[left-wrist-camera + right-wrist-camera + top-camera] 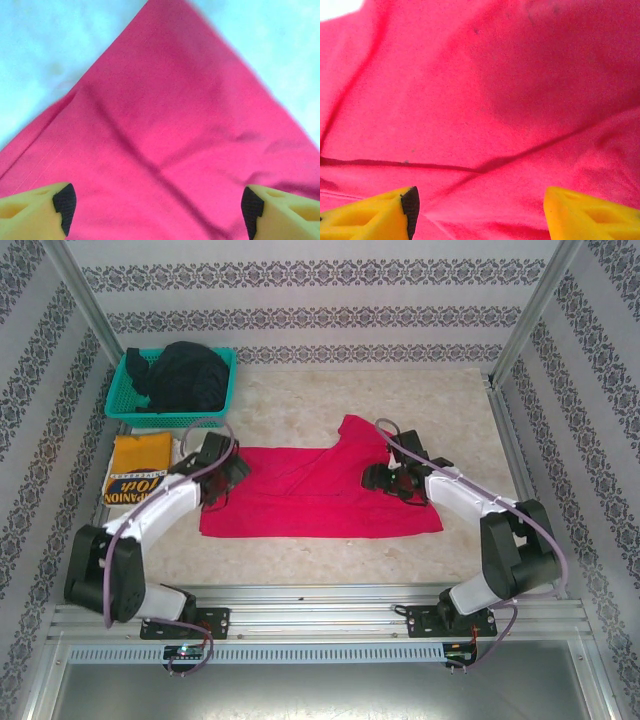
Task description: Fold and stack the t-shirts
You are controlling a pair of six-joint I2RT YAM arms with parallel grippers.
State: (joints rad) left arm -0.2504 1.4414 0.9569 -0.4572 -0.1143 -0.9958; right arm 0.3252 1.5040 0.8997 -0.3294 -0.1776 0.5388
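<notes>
A bright red t-shirt [310,495] lies spread flat in the middle of the table, with one part jutting out toward the back, right of its centre. My left gripper [222,480] hovers open over the shirt's left edge. In the left wrist view its gripper [158,210] has red cloth [165,125] lying flat beneath the gap. My right gripper [388,478] is open over the shirt's right part. In the right wrist view the gripper [480,212] has creased red cloth [485,100] below it. A folded mustard-yellow t-shirt [138,468] lies at the left. Dark t-shirts [185,375] sit heaped in the basket.
A teal mesh basket [160,418] stands at the back left, just beyond the yellow shirt. Patterned walls close in the table on three sides. Bare tabletop [440,405] stretches behind and to the right of the red shirt.
</notes>
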